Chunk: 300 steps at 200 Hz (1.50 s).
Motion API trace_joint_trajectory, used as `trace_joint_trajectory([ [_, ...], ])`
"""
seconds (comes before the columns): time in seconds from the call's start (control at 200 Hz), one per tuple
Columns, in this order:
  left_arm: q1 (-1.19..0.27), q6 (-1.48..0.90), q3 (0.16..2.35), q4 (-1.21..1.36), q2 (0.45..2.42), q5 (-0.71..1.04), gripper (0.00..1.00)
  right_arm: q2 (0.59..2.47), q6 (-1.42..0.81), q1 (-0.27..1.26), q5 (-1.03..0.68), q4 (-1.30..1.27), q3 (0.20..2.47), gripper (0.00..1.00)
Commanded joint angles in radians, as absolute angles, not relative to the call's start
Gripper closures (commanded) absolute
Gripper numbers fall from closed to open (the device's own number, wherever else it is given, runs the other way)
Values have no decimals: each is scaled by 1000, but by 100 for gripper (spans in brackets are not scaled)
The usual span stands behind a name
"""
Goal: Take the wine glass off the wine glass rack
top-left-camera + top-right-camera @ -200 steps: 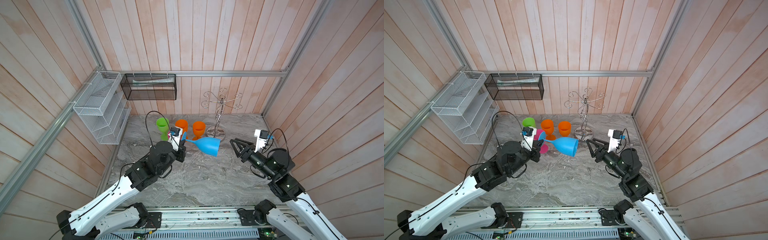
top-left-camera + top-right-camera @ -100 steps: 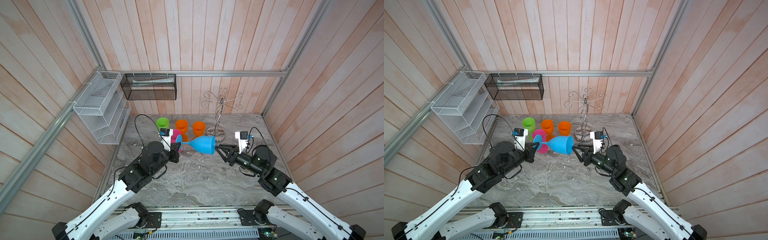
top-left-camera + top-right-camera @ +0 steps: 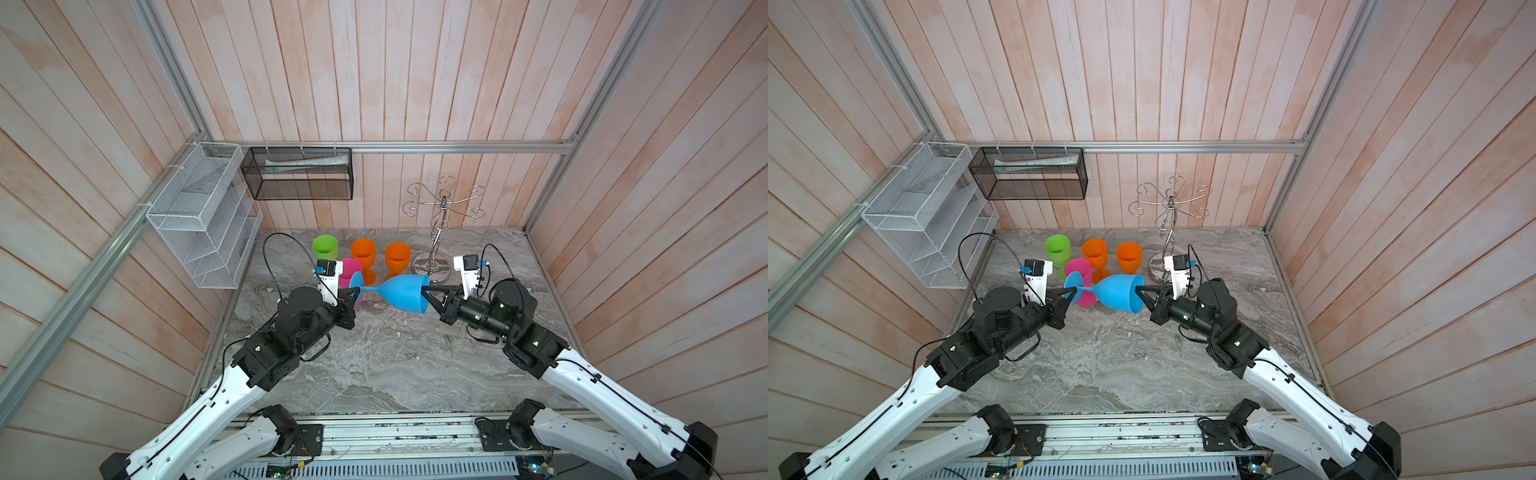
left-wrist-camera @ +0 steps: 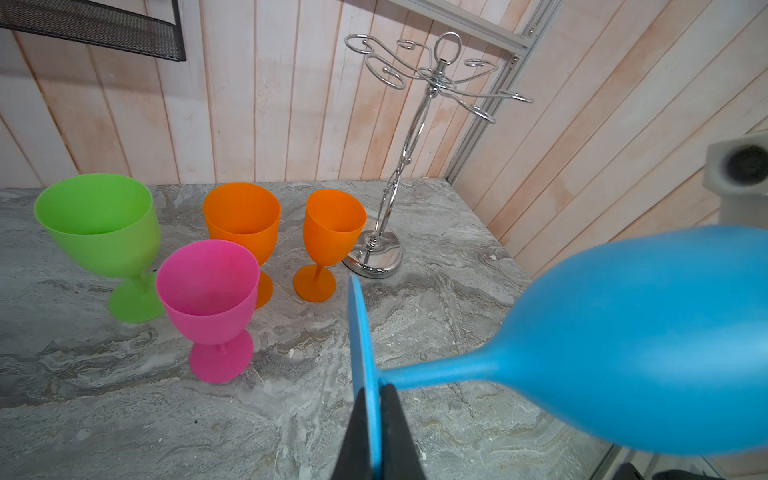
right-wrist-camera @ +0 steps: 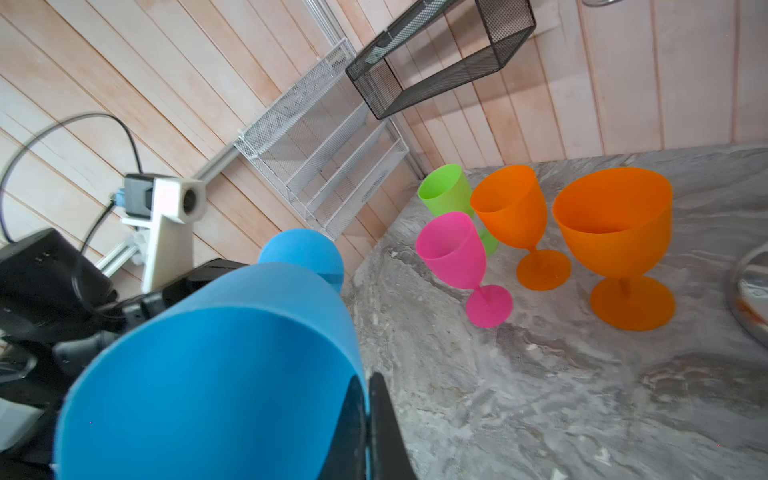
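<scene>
Wine glass [image 3: 405, 293], blue plastic: off the wine glass rack [image 3: 426, 267], carried on its side above the tabletop [image 3: 374, 365] near centre, foot toward 9 o'clock, mouth toward 3 o'clock.

Grip: left fingers [image 4: 397, 436] clenched on the edge of the foot disc. Right fingers [image 5: 386, 432] clenched on the bowl rim, one inside and one outside.

Surface and room: grey veined marble tabletop, walled by pale wood planks with aluminium rails. Rack stands upright at 1 o'clock, near the back wall and apart from the blue glass. A white mesh basket [image 3: 199, 216] hangs on the wall at 10 o'clock, a black mesh basket [image 3: 299, 174] at 11 o'clock.

Other stock, upright at 11 to 12 o'clock: green glass [image 3: 325, 247], two orange glasses [image 3: 363, 253] [image 3: 397, 257], pink glass [image 3: 349, 270] nearest the blue foot.

Obscured: pink glass partly behind the blue foot in both top views, and behind the left wrist camera in the top left view. Rack base partly covered by the right wrist camera in a top view. A pale item in the black basket is unreadable. Blue bowl is blurred in both wrist views.

Open room: bare marble from centre to the 6 o'clock edge, and along the 3 o'clock side.
</scene>
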<state>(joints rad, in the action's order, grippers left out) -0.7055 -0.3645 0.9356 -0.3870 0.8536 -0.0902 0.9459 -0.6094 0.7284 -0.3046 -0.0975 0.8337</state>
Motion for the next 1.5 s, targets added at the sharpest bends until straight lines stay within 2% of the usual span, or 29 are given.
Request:
trace_joint_trajectory([
  [0.0, -707, -364, 920, -350, 831, -76, 100, 974, -591, 749, -285, -81, 885, 100],
  [0.105, -706, -359, 921, -365, 824, -105, 87, 1000, -572, 765, -252, -33, 933, 100],
  [0.165, -705, -353, 926, -382, 820, -129, 72, 1018, -566, 767, -229, 5, 961, 100],
  [0.24, -703, -343, 935, -409, 814, -158, 47, 1040, -546, 769, -192, 77, 1012, 100],
  [0.285, -701, -337, 942, -428, 810, -178, 37, 1047, -537, 769, -171, 116, 1036, 100],
  [0.41, -699, -314, 964, -489, 802, -246, 17, 1075, -507, 769, -121, 252, 1121, 100],
  [0.495, -698, -297, 974, -528, 798, -305, 9, 1107, -490, 768, -84, 360, 1184, 100],
  [0.815, -683, -215, 987, -632, 813, -454, 3, 1255, -488, 769, 41, 607, 1346, 100],
  [1.495, -670, -163, 853, -563, 762, -411, 3, 1827, -379, 786, 143, 926, 1811, 100],
])
